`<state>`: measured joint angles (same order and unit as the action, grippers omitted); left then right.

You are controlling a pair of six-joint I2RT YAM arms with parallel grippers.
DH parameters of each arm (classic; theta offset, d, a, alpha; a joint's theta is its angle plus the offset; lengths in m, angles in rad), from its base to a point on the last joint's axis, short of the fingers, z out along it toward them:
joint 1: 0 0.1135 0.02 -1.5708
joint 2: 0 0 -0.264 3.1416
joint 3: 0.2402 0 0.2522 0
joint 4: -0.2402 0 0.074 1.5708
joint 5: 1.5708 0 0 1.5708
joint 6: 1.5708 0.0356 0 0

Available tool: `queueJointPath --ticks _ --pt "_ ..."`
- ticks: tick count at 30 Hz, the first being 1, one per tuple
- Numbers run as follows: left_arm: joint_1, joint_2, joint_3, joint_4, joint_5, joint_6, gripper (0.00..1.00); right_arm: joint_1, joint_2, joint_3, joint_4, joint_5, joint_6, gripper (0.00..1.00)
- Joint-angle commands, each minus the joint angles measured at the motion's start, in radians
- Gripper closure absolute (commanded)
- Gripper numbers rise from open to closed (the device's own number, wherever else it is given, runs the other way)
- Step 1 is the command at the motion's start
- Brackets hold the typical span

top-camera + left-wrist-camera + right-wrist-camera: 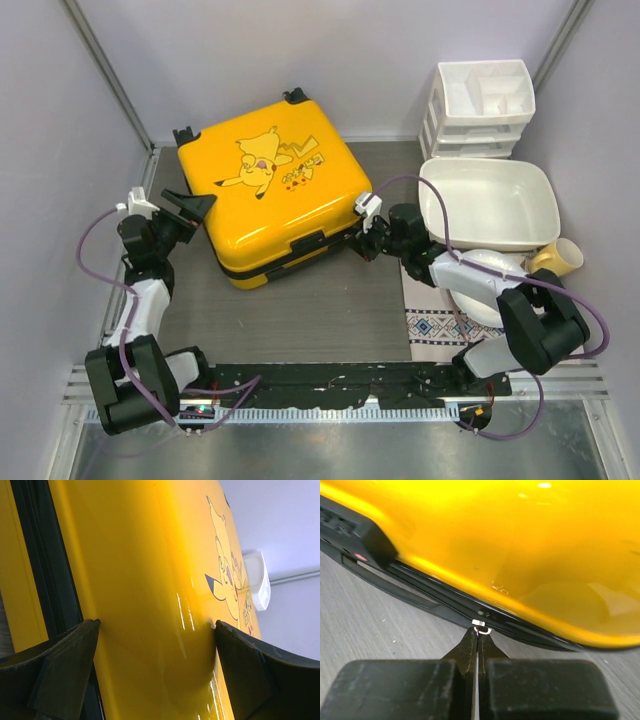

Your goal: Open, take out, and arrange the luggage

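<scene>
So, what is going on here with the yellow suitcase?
Two robot arms are working on the yellow suitcase, which lies flat and closed on the table. The right gripper is shut on the small metal zipper pull at the black zipper band, on the suitcase's near right side. The left gripper stands wide open at the left side of the shell, one finger on each side of its curve. Nothing has been taken out yet.

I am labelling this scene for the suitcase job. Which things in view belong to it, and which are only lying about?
Part of the job: luggage, lid down; zipper pull, pinched by the shut right gripper; left gripper, open at the luggage's left corner.
Lying about: white basin; drawer organizer; patterned mat; yellow cup.
</scene>
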<state>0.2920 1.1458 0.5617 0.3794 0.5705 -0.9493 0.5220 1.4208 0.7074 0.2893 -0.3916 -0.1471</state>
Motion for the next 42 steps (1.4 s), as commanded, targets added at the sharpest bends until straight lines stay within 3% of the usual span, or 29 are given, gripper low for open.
queueJointPath --ticks 1,9,11,13,14,15,17,19,24,28,32,36,39,40,42 --pt "-0.117 -0.02 -0.126 -0.261 0.146 -0.086 0.01 0.044 0.027 0.043 0.076 -0.061 0.061 0.99" --pt "-0.131 -0.069 -0.096 -0.231 0.157 -0.077 0.01 0.049 0.122 0.167 0.2 0.074 0.13 0.99" --pt "-0.131 -0.093 -0.066 -0.24 0.19 0.004 0.01 0.023 0.135 0.197 0.215 0.079 0.113 0.99" --pt "-0.131 -0.106 0.03 -0.376 0.216 0.143 0.02 -0.006 0.145 0.211 0.202 0.082 0.113 0.99" --pt "-0.129 -0.101 0.081 -0.478 0.236 0.352 0.02 -0.035 0.144 0.211 0.192 0.077 0.103 0.99" --pt "-0.128 -0.092 0.192 -0.661 0.244 0.46 0.02 -0.052 0.141 0.208 0.182 0.086 0.096 0.99" --pt "-0.126 -0.04 0.298 -0.827 0.186 0.693 0.02 -0.107 0.135 0.198 0.154 0.086 0.09 0.99" --pt "-0.108 -0.003 0.423 -0.965 0.148 0.776 0.03 -0.146 0.141 0.193 0.146 0.098 0.09 0.99" --pt "0.03 0.101 0.594 -0.863 0.063 0.741 0.02 -0.255 0.191 0.221 0.146 0.066 0.018 0.99" --pt "0.053 0.25 0.754 -0.907 0.075 0.719 0.07 -0.269 0.219 0.257 0.101 -0.012 -0.046 0.99" --pt "0.052 0.198 0.641 -0.817 0.138 0.664 0.1 -0.232 0.141 0.196 0.042 -0.085 -0.029 0.99" --pt "0.038 0.022 0.358 -0.705 0.27 0.714 0.12 -0.157 0.05 0.11 0.025 -0.115 -0.025 0.99" --pt "0.015 -0.147 0.228 -0.772 0.342 0.95 0.19 -0.097 0.04 0.081 0.028 -0.119 0.001 0.99" --pt "0.006 -0.196 0.216 -0.821 0.342 1.163 0.21 -0.076 0.041 0.08 0.028 -0.119 0.006 0.99" --pt "-0.02 -0.224 0.204 -0.986 0.296 1.343 0.25 -0.065 0.052 0.084 0.034 -0.113 0.032 0.99"
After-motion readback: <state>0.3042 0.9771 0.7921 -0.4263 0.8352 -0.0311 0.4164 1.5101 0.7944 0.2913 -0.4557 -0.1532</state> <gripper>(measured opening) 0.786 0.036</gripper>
